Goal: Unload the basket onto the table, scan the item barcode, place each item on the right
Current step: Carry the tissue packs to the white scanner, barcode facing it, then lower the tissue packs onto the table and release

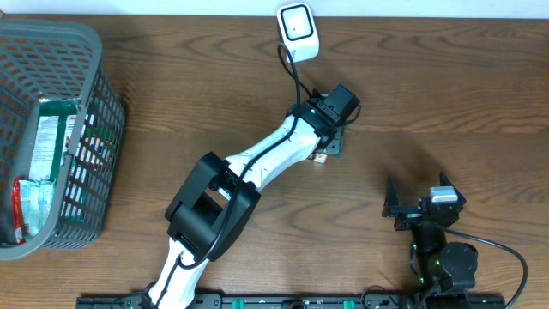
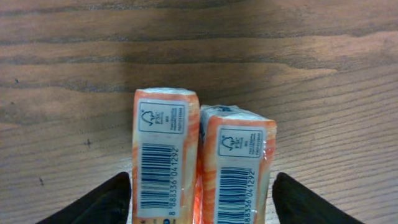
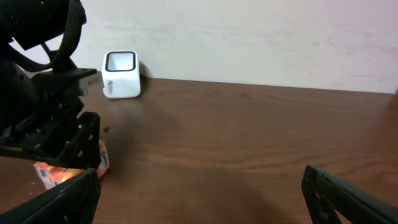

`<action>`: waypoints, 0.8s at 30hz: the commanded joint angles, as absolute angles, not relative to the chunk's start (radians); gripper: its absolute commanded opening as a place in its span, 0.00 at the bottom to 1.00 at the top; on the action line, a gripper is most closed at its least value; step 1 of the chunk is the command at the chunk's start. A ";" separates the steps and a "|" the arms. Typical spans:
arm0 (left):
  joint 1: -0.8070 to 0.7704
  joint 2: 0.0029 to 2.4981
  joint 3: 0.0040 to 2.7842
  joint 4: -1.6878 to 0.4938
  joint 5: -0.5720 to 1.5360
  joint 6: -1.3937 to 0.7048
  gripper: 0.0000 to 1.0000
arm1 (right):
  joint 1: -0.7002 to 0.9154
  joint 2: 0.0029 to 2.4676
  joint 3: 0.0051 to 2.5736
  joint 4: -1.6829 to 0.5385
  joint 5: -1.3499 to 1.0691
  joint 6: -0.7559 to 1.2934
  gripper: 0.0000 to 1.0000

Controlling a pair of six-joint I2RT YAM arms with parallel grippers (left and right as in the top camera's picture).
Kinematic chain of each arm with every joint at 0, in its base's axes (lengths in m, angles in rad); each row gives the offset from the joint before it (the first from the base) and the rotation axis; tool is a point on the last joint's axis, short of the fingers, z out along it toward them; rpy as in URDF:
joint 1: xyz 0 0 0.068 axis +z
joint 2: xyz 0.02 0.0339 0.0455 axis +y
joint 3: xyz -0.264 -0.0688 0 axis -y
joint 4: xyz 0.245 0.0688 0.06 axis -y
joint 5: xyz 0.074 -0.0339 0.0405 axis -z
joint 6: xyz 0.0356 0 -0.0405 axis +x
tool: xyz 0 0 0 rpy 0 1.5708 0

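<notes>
Fingers [image 2: 93,208] of the left hand [image 2: 202,177] are spread apart, one on each side of the orange packs [image 2: 165,155]. The hand is open and it is not squeezing anything. A thin strip of brown wood shows between the right finger and the pack next to it. The left finger is very close to its pack, and I cannot tell if it touches. The two packs lie side by side on the desk [image 1: 446,86], right between the fingers of this hand. They press against each other. Each pack is orange and white, with a white label on top. Each label has a black barcode with small numbers, and it faces up at the hand. Out past the fingertips there is only the wood of the desk. The white scanner [image 1: 296,30] sits well away from the left hand, at the far edge of the desk, and the black cord near it belongs to the arm. The right hand [image 1: 418,202] is raised, near the front edge of the desk, well apart from the packs. Its fingers are as wide open as they go and they hold nothing. The packs are ahead of the right hand and off to its left, and the scanner is farther ahead on the same side. A grey basket [image 1: 103,129] sits far off to the left of both hands, with green and white packets [image 1: 43,146] inside it.
</notes>
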State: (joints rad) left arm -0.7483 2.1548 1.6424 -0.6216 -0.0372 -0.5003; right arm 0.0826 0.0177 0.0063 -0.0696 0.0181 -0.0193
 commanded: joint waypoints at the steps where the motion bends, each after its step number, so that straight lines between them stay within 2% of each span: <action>1: -0.750 2.170 1.627 -0.623 -0.058 -0.503 0.80 | 0.090 0.014 0.006 -0.073 0.017 -0.031 0.99; 8: -0.746 2.160 1.632 -0.621 -0.059 -0.487 0.82 | 0.090 0.014 0.006 -0.073 0.017 -0.031 0.99; 15: -0.708 2.047 1.710 -0.646 -0.107 -0.373 0.82 | 0.090 0.014 0.006 -0.073 0.017 -0.031 0.99; 21: -0.554 1.832 1.843 -0.815 -0.130 -0.294 0.83 | 0.090 0.014 0.006 -0.073 0.017 -0.031 0.99; 24: -0.424 1.718 1.853 -0.877 -0.129 -0.284 0.83 | 0.090 0.014 0.006 -0.073 0.017 -0.031 0.99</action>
State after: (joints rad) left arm -0.5549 1.8629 1.8164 -0.8246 -0.0895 -0.3336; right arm 0.0826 0.0177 0.0063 -0.0696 0.0177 -0.0193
